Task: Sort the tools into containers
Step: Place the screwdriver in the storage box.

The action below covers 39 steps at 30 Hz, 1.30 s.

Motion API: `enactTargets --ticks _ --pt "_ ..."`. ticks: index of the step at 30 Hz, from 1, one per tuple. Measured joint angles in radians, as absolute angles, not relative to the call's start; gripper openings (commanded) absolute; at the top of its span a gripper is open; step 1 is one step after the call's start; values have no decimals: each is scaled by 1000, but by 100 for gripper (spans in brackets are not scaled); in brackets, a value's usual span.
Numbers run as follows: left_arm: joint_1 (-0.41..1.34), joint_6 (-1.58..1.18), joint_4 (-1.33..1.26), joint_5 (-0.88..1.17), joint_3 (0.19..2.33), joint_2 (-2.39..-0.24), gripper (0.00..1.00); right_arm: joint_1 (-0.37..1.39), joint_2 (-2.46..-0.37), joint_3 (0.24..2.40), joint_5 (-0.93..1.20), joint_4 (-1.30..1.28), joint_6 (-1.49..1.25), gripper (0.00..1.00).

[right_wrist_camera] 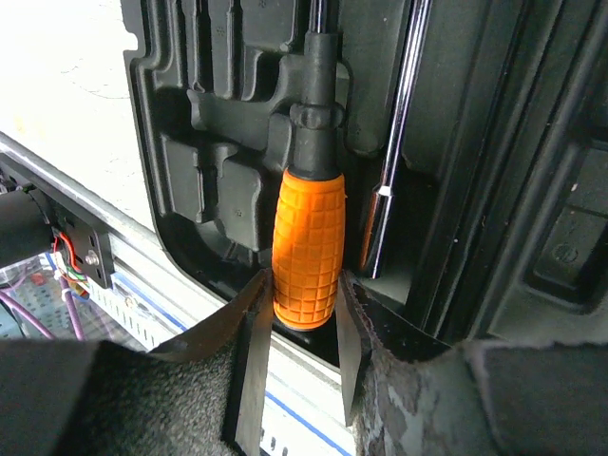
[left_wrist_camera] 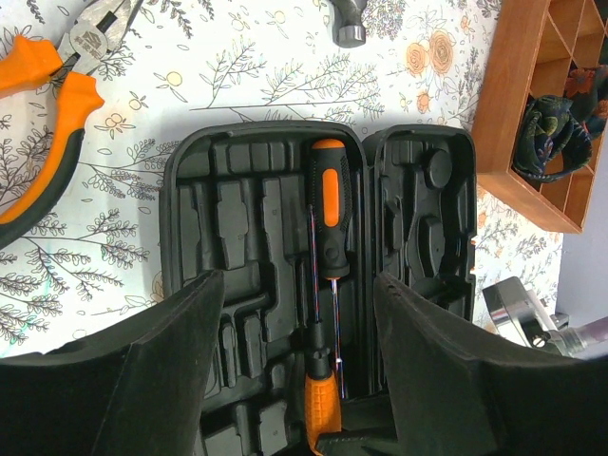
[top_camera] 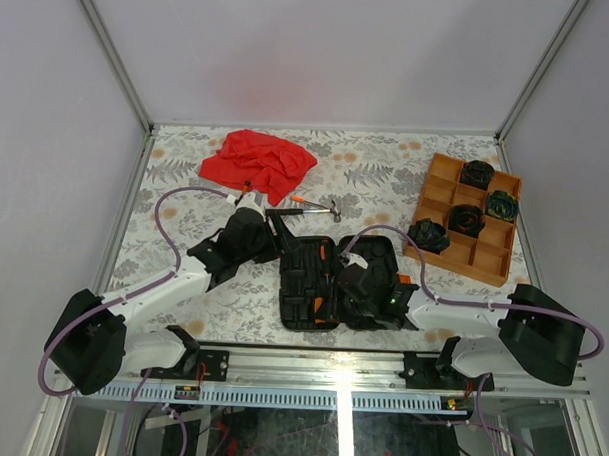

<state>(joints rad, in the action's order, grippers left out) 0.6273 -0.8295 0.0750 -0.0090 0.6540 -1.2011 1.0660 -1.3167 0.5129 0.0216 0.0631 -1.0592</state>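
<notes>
The black tool case (top_camera: 323, 279) lies open at the table's near middle. One orange-and-black screwdriver (left_wrist_camera: 330, 204) rests in a moulded slot. A second screwdriver lies beside it with its orange handle (right_wrist_camera: 307, 249) at the case's near end, and my right gripper (right_wrist_camera: 304, 282) is shut on that handle. My left gripper (left_wrist_camera: 296, 285) hovers open over the case's left half (left_wrist_camera: 228, 218), holding nothing. Orange-handled pliers (left_wrist_camera: 47, 123) and the hammer (top_camera: 315, 203) lie on the table beyond the case. In the orange tray (top_camera: 438, 173) on the right sit several dark coiled bundles (top_camera: 428, 235).
A red cloth (top_camera: 257, 161) is crumpled at the back left, close to the pliers. The metal rail (top_camera: 340, 364) runs along the near edge just below the case. White walls close in the table on three sides.
</notes>
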Motion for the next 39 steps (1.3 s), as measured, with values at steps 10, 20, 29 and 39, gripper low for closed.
enactTargets --ticks 10,20,29,39 --pt "627 -830 75 -9 654 -1201 62 1066 -1345 519 47 94 -1059 39" --pt "627 -830 75 -8 654 -1204 62 1066 -1343 520 46 94 -1058 51" --pt "627 -827 76 -9 655 -1214 60 1066 -1293 534 16 51 -1037 41" --pt "636 -787 142 -13 691 -1289 47 1066 -1262 690 -185 -157 -900 35"
